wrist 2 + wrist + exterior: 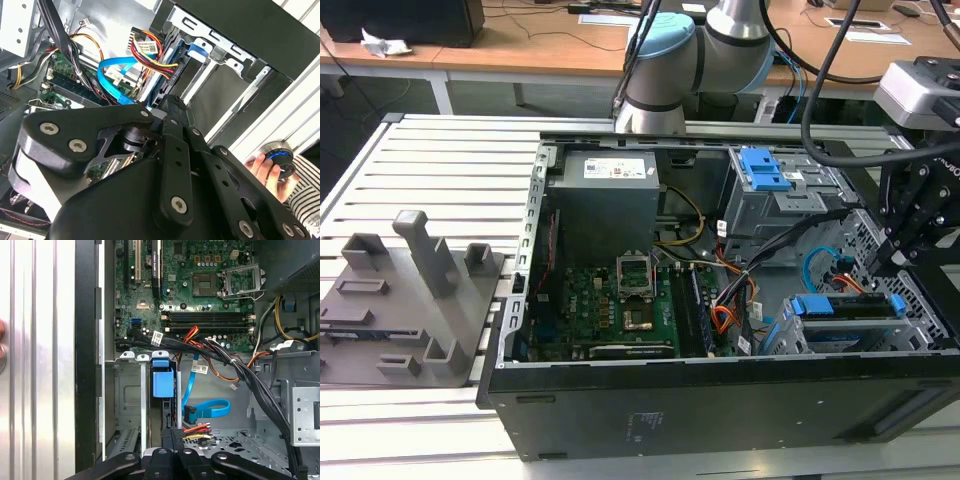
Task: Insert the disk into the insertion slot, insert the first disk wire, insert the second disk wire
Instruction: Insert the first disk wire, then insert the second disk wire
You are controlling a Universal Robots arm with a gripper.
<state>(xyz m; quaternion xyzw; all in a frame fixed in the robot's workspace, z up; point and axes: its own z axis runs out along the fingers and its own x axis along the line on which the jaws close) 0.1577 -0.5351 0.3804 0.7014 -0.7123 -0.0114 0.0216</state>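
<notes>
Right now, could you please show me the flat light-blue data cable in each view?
Exterior view: the flat light-blue data cable curves near the blue-framed silver disk.
Second wrist view: it arcs beside the red-and-yellow wires.
First wrist view: it loops beside those wires.
Shared landmark: the green motherboard.

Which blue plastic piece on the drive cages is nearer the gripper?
The blue frame of the disk, close by the gripper; the blue clip on the tall cage sits farther away.

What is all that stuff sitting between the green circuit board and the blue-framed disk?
In the first wrist view, a bundle of black, red and orange wires crosses between the green circuit board and the disk.
</notes>
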